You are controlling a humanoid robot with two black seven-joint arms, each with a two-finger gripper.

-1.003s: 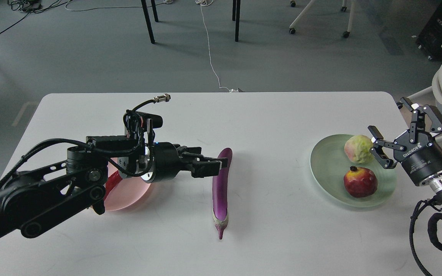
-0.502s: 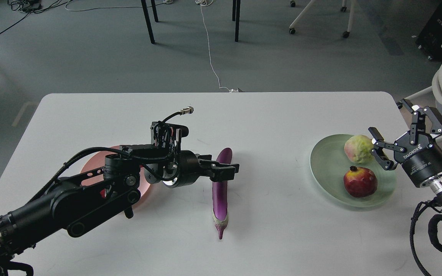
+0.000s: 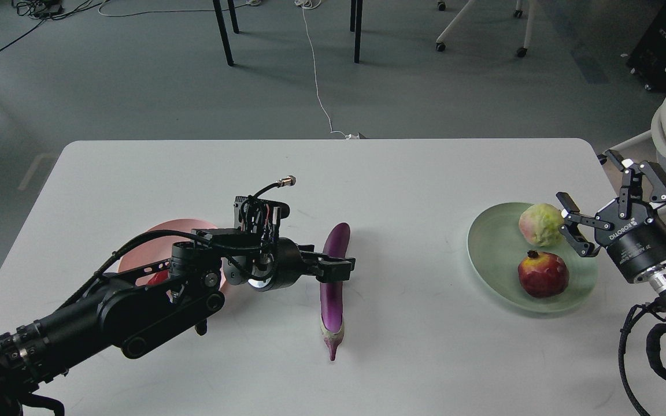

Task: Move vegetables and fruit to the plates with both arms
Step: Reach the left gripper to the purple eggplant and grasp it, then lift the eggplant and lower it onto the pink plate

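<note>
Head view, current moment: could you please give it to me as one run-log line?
left gripper: at eggplant | right gripper: open by green plate | pomegranate: plated

Even, soft overhead light; faint shadows on table (image 3: 367,173); sharp, no glare.

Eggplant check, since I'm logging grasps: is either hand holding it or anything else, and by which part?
The left hand straddles the eggplant at mid-length; whether it grips cannot be told. The right hand is open, holding nothing.

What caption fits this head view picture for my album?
Left pincer reaches across the slim purple eggplant on the white table; round dark red pomegranate sits on pale green plate.
</note>
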